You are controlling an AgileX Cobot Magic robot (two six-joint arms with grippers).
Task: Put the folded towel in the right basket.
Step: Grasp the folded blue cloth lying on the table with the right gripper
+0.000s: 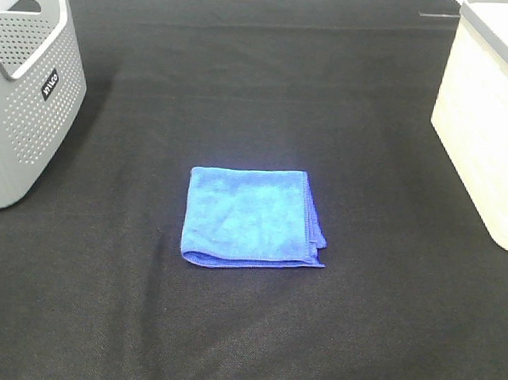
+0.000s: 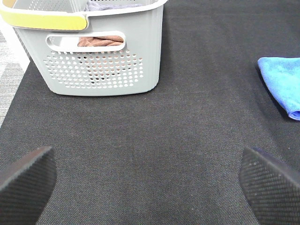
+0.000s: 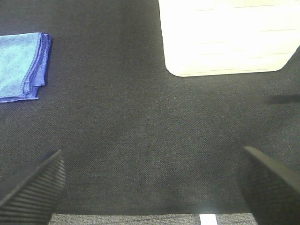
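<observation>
A folded blue towel [image 1: 251,216] lies flat on the black mat in the middle of the table. Its edge also shows in the left wrist view [image 2: 283,84] and in the right wrist view [image 3: 21,65]. The right basket [image 1: 489,117] is cream white and stands at the table's right edge; it also shows in the right wrist view [image 3: 229,35]. My left gripper [image 2: 145,185] is open and empty, low over the mat left of the towel. My right gripper [image 3: 152,185] is open and empty, near the front edge, right of the towel. Neither gripper shows in the exterior view.
A grey perforated basket [image 1: 25,84] stands at the left; in the left wrist view [image 2: 93,47] it holds a brown cloth [image 2: 99,41]. The black mat [image 1: 247,326] covers the table.
</observation>
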